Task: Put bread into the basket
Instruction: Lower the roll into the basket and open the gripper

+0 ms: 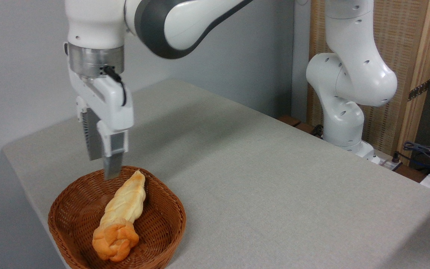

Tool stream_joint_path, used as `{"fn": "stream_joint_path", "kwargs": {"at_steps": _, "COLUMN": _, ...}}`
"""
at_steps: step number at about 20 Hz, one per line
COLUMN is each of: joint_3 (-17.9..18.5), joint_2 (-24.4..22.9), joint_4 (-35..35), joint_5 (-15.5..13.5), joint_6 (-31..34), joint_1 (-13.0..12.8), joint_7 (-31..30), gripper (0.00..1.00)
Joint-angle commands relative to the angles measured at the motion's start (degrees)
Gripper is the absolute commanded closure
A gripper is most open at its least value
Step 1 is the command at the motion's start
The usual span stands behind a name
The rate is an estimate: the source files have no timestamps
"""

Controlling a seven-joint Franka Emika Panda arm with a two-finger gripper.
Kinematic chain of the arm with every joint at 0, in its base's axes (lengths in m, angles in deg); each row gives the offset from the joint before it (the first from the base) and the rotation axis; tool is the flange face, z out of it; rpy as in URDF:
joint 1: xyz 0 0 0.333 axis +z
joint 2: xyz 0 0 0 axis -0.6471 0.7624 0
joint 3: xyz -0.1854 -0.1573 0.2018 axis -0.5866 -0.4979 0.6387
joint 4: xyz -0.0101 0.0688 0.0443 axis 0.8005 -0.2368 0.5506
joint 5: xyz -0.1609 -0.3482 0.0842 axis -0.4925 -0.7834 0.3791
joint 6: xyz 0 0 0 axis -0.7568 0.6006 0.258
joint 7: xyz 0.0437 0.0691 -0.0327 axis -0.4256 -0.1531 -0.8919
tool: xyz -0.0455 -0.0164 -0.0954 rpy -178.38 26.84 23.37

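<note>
Surface: grey table [274, 168], basket [170, 209] set near its edge.
Bread [125, 209]: laid inside basket, released.
Gripper [101, 164]: parted, empty, raised above basket.

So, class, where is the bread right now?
The bread lies inside the basket at the table's lower-left corner, just below the gripper.

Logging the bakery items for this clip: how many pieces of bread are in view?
1. The bread lies in the basket at the table's near left corner, just below the gripper. Nothing else appears hidden.
</note>
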Motion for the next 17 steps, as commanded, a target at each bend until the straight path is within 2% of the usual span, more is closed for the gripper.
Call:
{"fn": "stream_joint_path", "kwargs": {"at_steps": 1, "joint_3": 3.74, "joint_2": -4.67, "joint_4": -0.19, "joint_5": -0.15, "joint_6": 8.86, "joint_1": -0.04, "joint_7": -0.8, "gripper": 0.0}}
{"fn": "stream_joint_path", "kwargs": {"at_steps": 3, "joint_3": 4.88, "joint_2": -6.52, "joint_4": -0.19, "joint_5": -0.06, "joint_6": 11.76, "joint_1": -0.04, "joint_7": -0.72, "gripper": 0.0}}
{"fn": "stream_joint_path", "kwargs": {"at_steps": 7, "joint_3": 8.22, "joint_2": -6.7, "joint_4": -0.19, "joint_5": -0.15, "joint_6": 15.03, "joint_1": -0.04, "joint_7": -0.63, "gripper": 0.0}}
{"fn": "stream_joint_path", "kwargs": {"at_steps": 17, "joint_3": 8.84, "joint_2": -6.44, "joint_4": -0.27, "joint_5": -0.59, "joint_6": 15.03, "joint_1": -0.04, "joint_7": -0.37, "gripper": 0.0}}
